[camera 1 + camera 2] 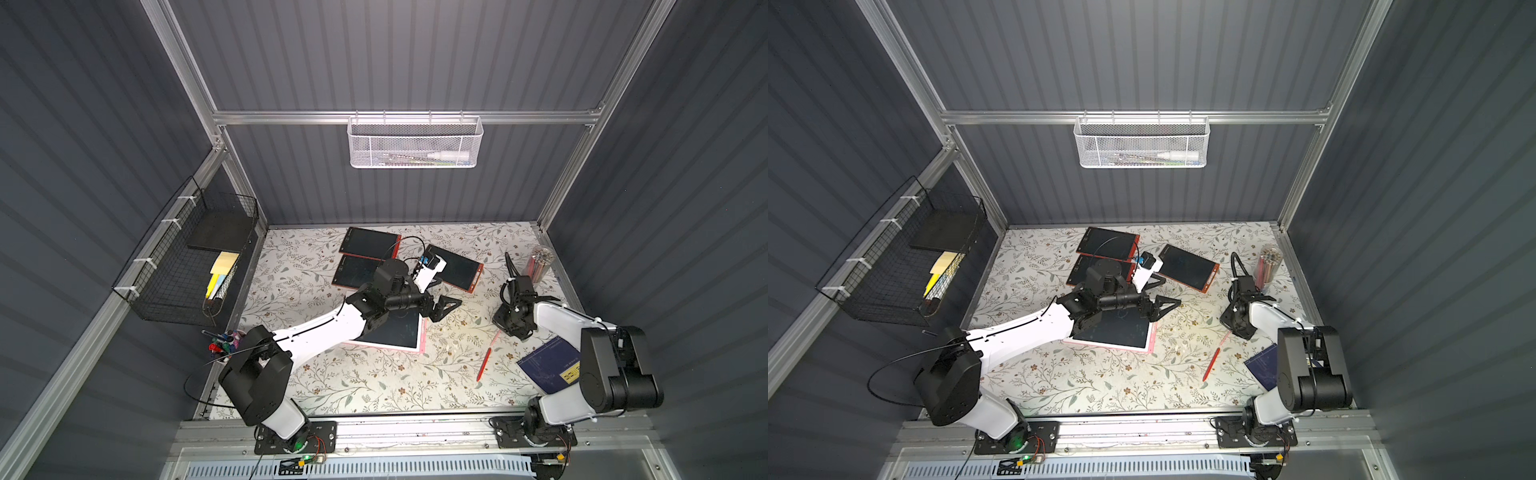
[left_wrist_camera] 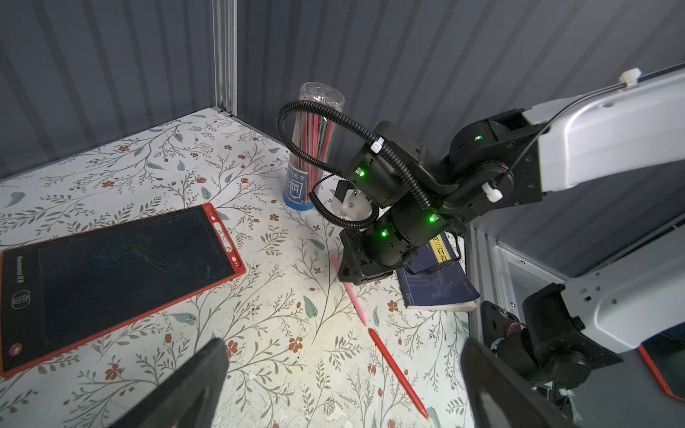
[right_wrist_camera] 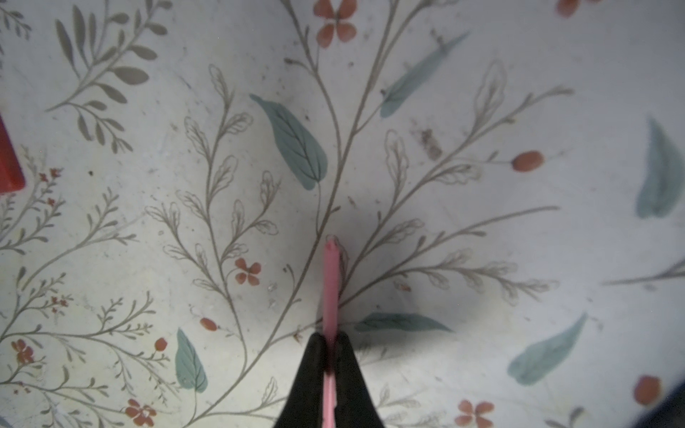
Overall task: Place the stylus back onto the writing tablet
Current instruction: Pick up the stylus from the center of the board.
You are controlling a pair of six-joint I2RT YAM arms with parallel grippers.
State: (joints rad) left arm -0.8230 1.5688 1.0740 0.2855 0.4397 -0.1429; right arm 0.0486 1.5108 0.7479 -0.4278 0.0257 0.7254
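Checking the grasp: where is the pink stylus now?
In the right wrist view, the pink stylus is pinched in the right gripper, on the table's right side, just beyond the red stylus.

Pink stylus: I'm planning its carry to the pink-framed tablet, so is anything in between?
The table between pink stylus and pink-framed tablet looks bare, but the left arm hangs over much of the tablet, its open left gripper jutting past the edge nearest the stylus.

Red-framed writing tablet, pink stylus under right gripper, red stylus nearby, left gripper spread wide
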